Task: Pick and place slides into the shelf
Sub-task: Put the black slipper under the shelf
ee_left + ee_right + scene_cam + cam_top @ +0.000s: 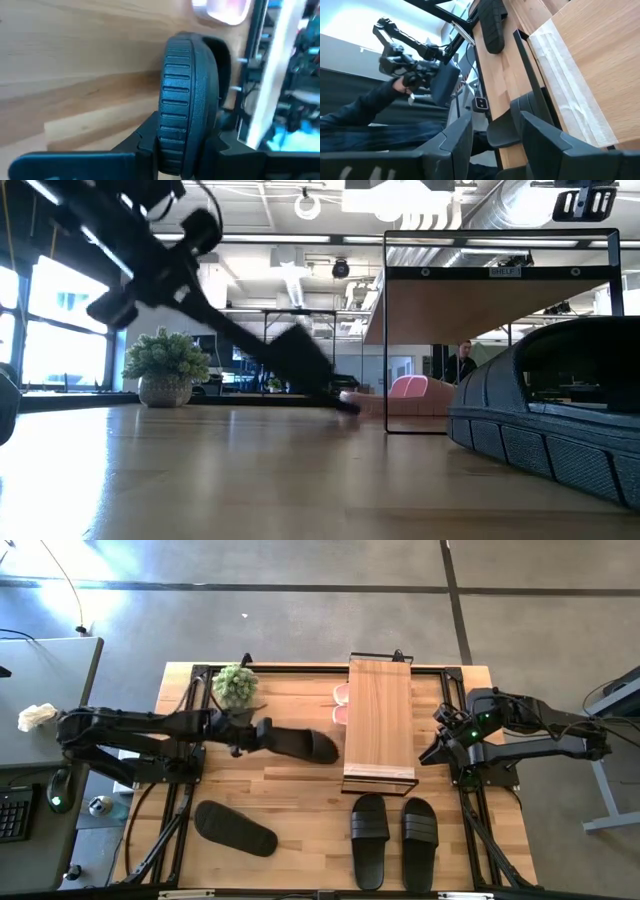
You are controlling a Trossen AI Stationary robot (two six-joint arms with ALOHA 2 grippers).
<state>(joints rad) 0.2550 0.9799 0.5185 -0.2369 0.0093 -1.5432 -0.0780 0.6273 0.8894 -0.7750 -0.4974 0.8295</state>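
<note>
My left gripper is shut on a black slide left of the shelf, a light-wood plank on a black wire frame. In the low view the slide slants down toward the shelf. The pale pink slides lie under the shelf's left side, and one shows in the left wrist view. Another black slide lies at the near left. A black pair lies in front of the shelf. My right gripper is open and empty by the shelf's near right corner. My left gripper pinches the black slide near its one end between its two fingers, coming from the table's left. The slide slants down, its ridged sole rim facing the wrist camera. Its far end hangs low, just above the table or touching it.
A small potted plant stands at the far left of the table. The nearest slide of the black pair fills the low view's right. In the right wrist view a person's hand holds a device beyond the table.
</note>
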